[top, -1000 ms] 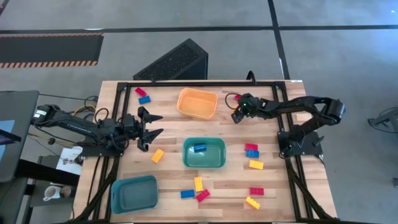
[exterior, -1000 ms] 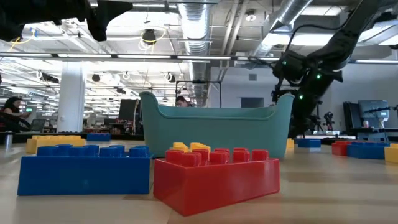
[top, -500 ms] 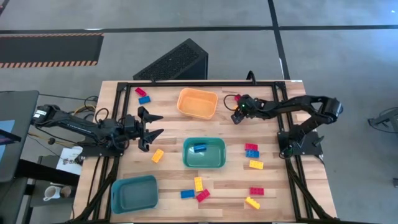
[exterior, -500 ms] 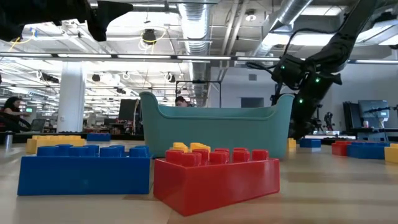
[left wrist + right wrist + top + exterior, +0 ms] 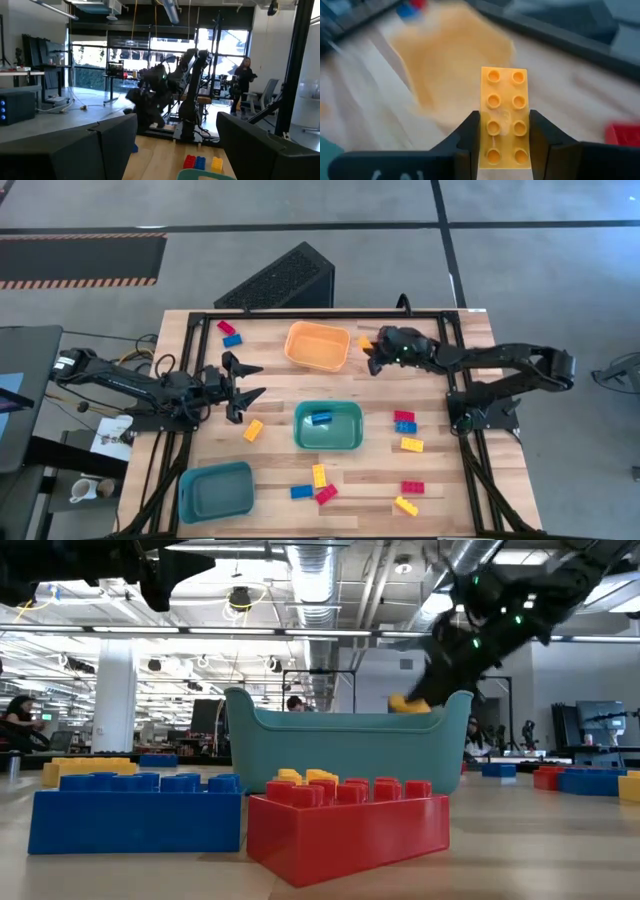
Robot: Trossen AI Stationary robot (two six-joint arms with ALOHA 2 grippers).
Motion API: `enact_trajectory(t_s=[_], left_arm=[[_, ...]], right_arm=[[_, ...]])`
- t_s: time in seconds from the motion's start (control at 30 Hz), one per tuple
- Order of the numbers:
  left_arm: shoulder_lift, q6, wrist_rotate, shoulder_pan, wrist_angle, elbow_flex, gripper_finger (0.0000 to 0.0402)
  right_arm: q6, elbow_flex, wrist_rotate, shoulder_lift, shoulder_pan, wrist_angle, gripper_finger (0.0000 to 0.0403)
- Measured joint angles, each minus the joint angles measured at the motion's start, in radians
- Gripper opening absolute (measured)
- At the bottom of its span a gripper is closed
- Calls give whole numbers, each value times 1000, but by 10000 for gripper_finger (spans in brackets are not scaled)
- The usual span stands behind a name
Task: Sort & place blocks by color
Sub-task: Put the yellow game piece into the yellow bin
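We see the right claw (image 5: 504, 142) grasping a yellow block (image 5: 504, 117) at the orange bin's (image 5: 317, 346) three o'clock; left claw (image 5: 243, 380) released.

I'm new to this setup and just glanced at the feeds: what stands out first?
The right gripper holds a yellow brick between its fingers, lifted beside the orange bin at the table's far edge. The left gripper hangs open and empty at the table's left. Red, yellow and blue bricks lie scattered around the teal bin in the middle.
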Motion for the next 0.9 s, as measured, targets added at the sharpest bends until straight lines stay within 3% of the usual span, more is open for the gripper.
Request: enact_trajectory(t_s=[0.13, 0.33, 0.6, 0.9], left_arm=[[0, -2, 0, 0, 15, 0, 261], [0, -41, 0, 0, 14, 0, 261], [0, -48, 0, 0, 11, 0, 261], [0, -42, 0, 0, 10, 0, 261]], right_arm=[[1, 75, 2, 3, 43, 16, 113], [-51, 213, 5, 120, 83, -4, 114], [-89, 348, -29, 304, 68, -4, 175], [-81, 414, -124, 390, 39, 0, 189]])
